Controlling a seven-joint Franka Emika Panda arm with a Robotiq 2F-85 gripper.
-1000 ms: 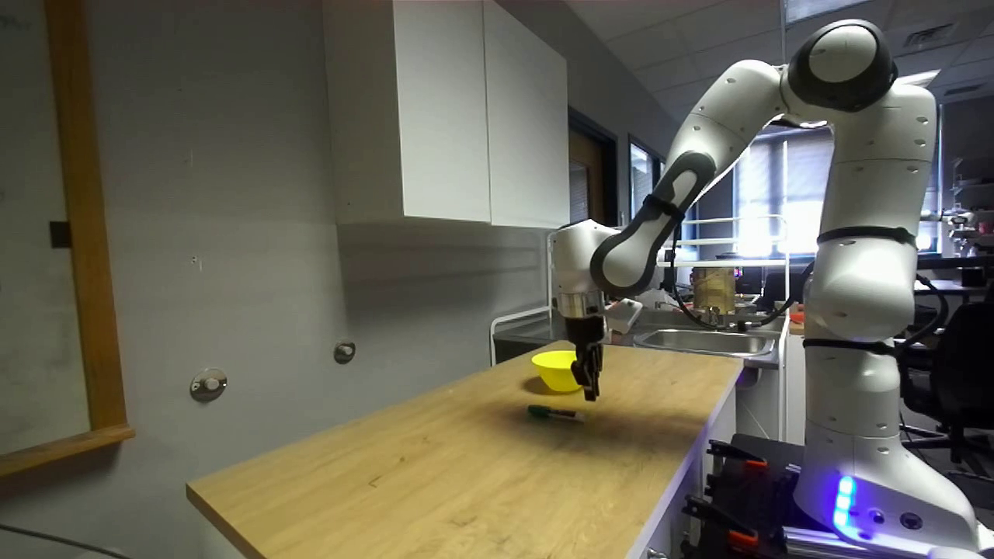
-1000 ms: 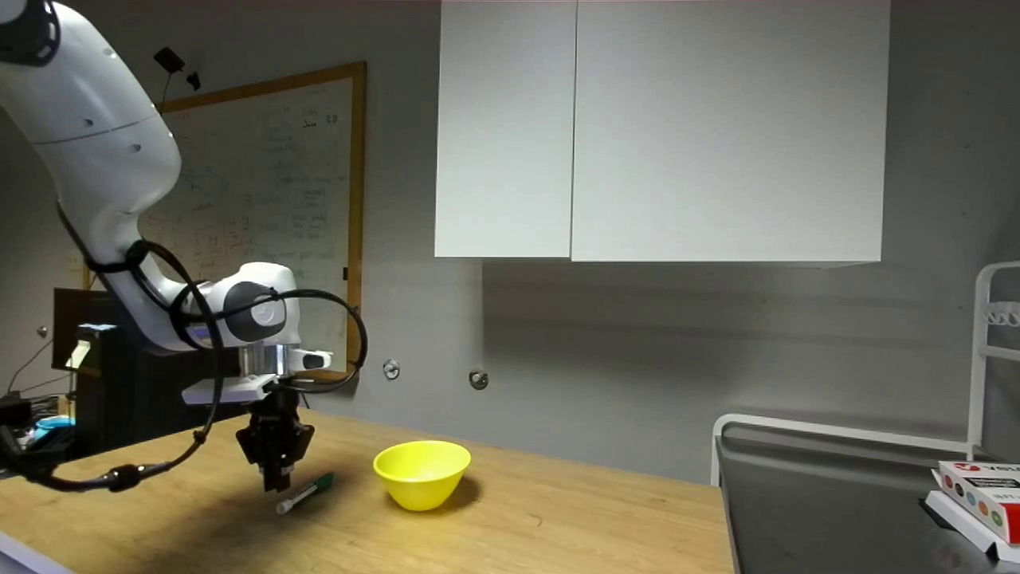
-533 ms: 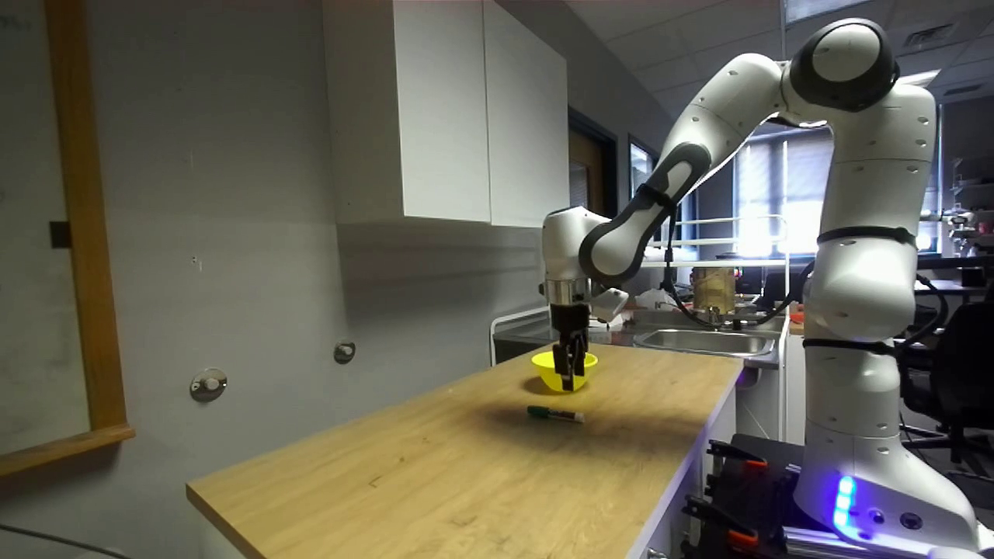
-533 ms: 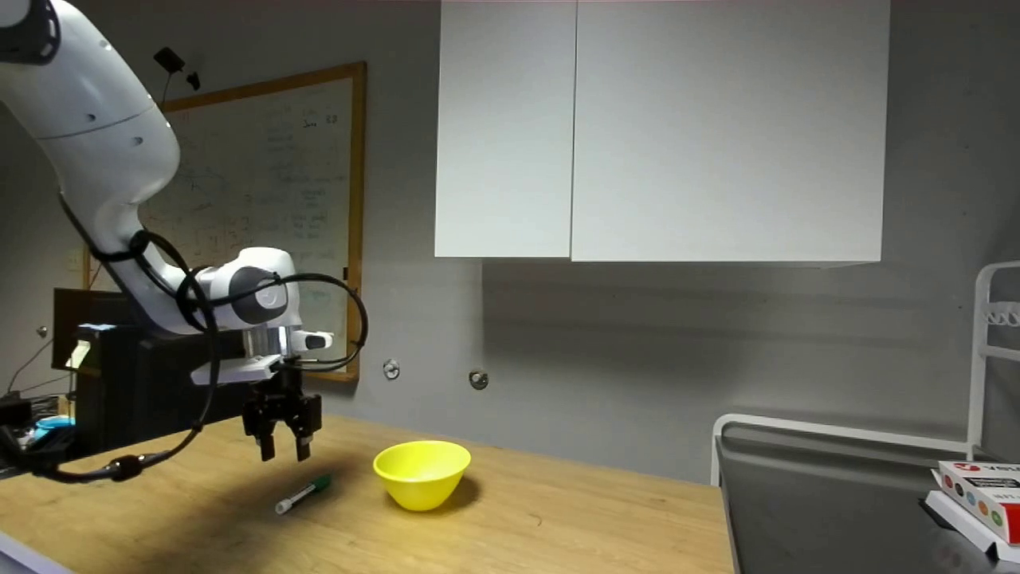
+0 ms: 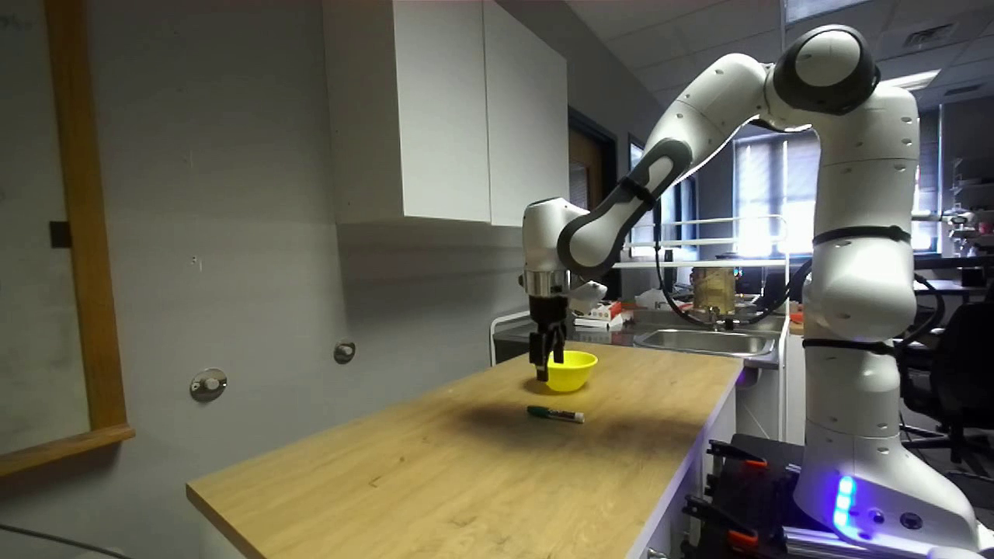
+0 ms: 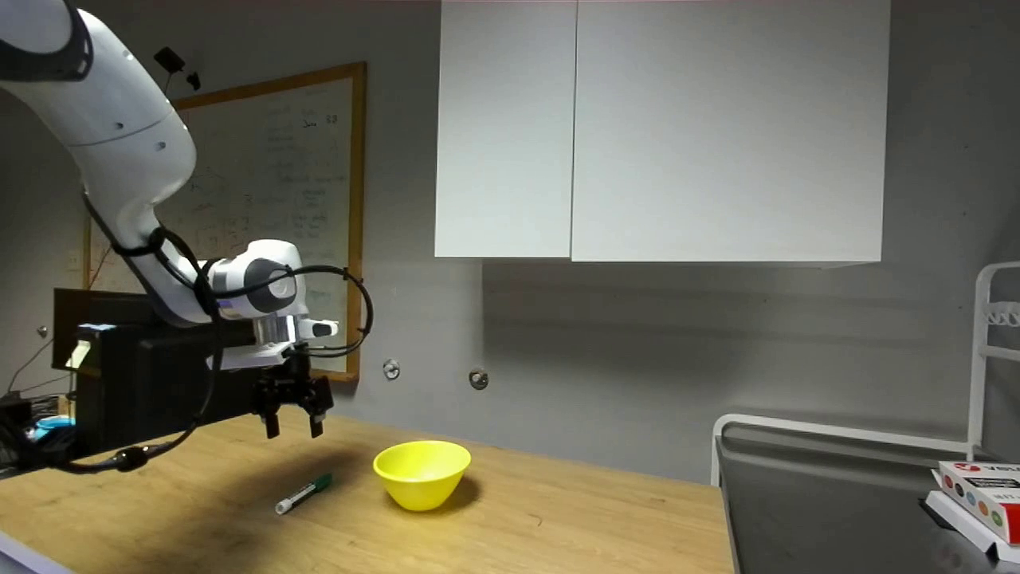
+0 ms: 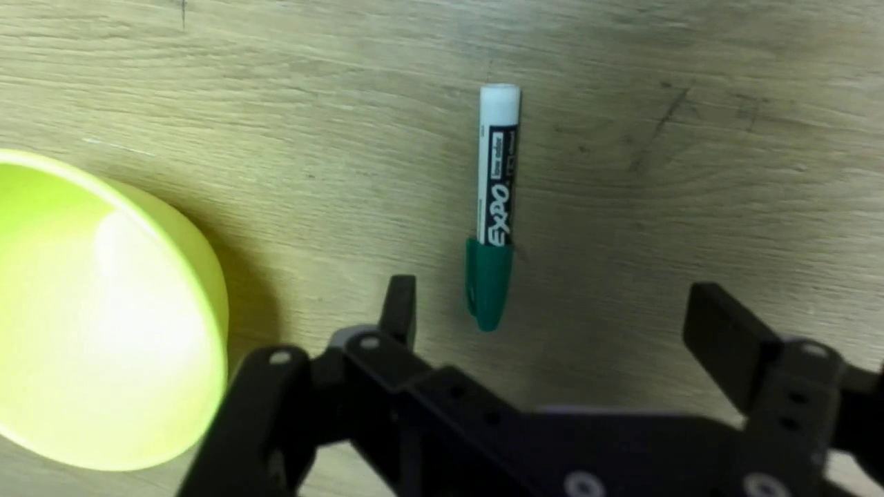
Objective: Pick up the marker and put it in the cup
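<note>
There's the wooden desk (image 6: 606,526), the yellow cup (image 6: 422,482) upright on it; above, the jaws hang spread wide, holding nothing! And the marker (image 6: 304,494) lies flat, left of the cup in an exterior view. It should be light, stiff, smooth enough to slip or roll, hardly fragile: pinch the barrel (image 7: 498,169) across its middle, clear of the green cap (image 7: 491,279).

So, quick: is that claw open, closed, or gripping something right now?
Gripper: open, fingers apart and holding nothing; the marker lies on the table, untouched.
</note>
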